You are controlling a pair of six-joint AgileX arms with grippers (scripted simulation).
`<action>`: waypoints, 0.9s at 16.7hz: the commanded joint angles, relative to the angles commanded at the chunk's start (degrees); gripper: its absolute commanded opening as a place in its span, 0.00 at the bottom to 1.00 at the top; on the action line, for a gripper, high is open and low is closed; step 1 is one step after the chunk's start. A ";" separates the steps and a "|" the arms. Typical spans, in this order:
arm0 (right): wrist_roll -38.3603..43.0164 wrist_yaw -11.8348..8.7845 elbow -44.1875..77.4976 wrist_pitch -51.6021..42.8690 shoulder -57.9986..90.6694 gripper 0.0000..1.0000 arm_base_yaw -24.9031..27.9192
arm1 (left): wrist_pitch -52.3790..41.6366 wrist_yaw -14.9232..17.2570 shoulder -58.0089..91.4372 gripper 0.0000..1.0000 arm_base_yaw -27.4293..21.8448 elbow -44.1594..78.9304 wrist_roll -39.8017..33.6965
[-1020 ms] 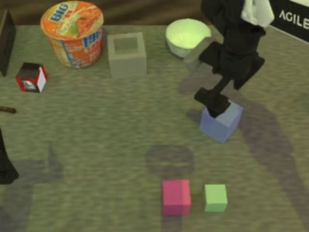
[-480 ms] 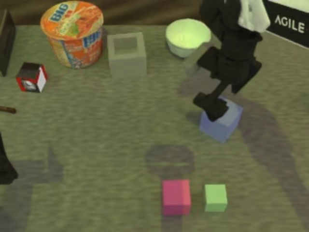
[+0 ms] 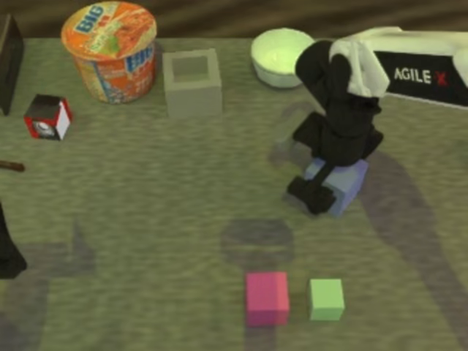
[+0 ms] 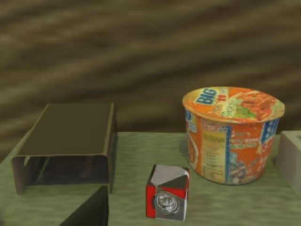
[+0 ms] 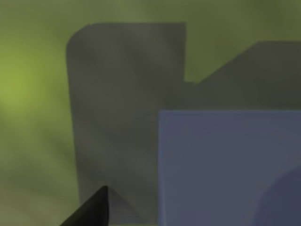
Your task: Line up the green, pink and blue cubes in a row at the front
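One blue cube [image 3: 349, 183] skewed, right claw [image 3: 314, 194] on it

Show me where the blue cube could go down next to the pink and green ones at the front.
Bare table lies left of the pink cube to the left arm, and right of the green cube to the table's edge. The gap between those two is too narrow. The right gripper is at the blue cube. The back row, noodle cup to bowl, is crowded.

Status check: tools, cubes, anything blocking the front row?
Right tool low over blue cube, grip unclear. Left arm parked at table's left. Pink cube, green cube placed. Nothing blocking.
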 joint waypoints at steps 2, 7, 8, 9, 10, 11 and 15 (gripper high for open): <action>0.00 0.00 0.00 0.00 0.00 1.00 0.00 | 0.00 0.00 0.00 1.00 0.00 0.00 0.00; 0.00 0.00 0.00 0.00 0.00 0.70 0.00 | 0.00 0.00 0.00 1.00 0.00 0.00 0.00; 0.00 0.00 0.00 0.00 0.00 0.62 0.00 | 0.00 0.00 0.00 1.00 0.00 0.00 0.00; 0.00 0.00 0.00 0.00 0.00 0.55 0.00 | 0.00 0.00 0.00 1.00 0.00 0.00 0.00; 0.00 0.00 0.00 0.00 0.00 0.47 0.00 | 0.00 0.00 0.00 1.00 0.00 0.00 0.00; 0.00 0.00 0.00 0.00 0.00 0.40 0.00 | 0.00 0.00 0.00 1.00 0.00 0.00 0.00; 0.00 0.00 0.00 0.00 0.00 0.10 0.00 | 0.00 0.00 0.00 1.00 0.00 0.00 0.00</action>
